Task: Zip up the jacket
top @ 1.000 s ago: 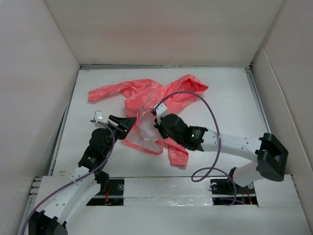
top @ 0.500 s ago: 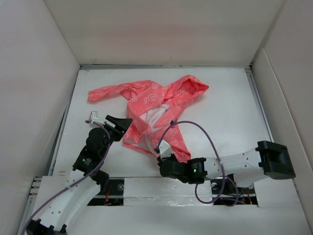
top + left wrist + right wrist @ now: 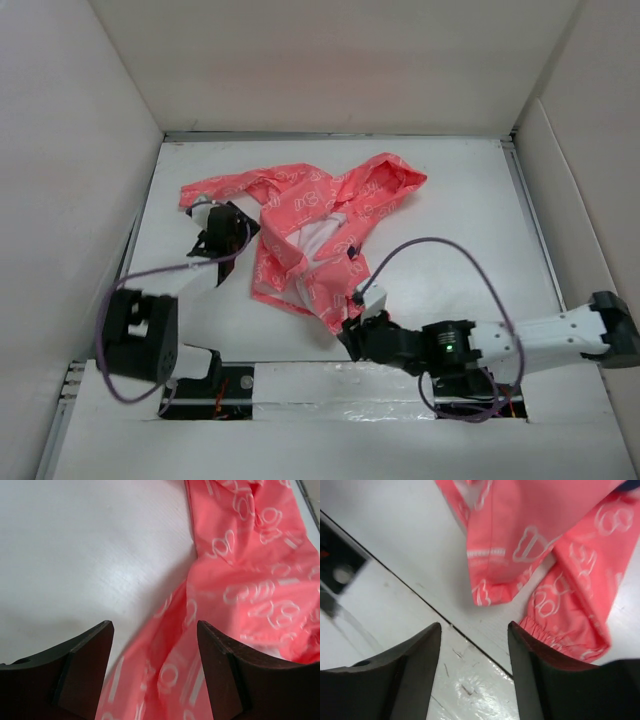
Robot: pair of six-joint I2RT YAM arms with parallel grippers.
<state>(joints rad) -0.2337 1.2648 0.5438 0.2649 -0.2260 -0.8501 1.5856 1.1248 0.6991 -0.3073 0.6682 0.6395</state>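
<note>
We hold our left pincer (image 3: pixel 235 225) wide and empty over the left edge of the jacket (image 3: pixel 305 225), which lies crumpled mid-table (image 3: pixel 460 220), pale lining showing, hood toward the far wall. Our right pincer (image 3: pixel 350 330) gapes wide too, gripping nothing, beside the jacket's near hem.

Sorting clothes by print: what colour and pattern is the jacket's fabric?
Coral-pink with white printed outline drawings; the jacket shows it best in the left wrist view.
</note>
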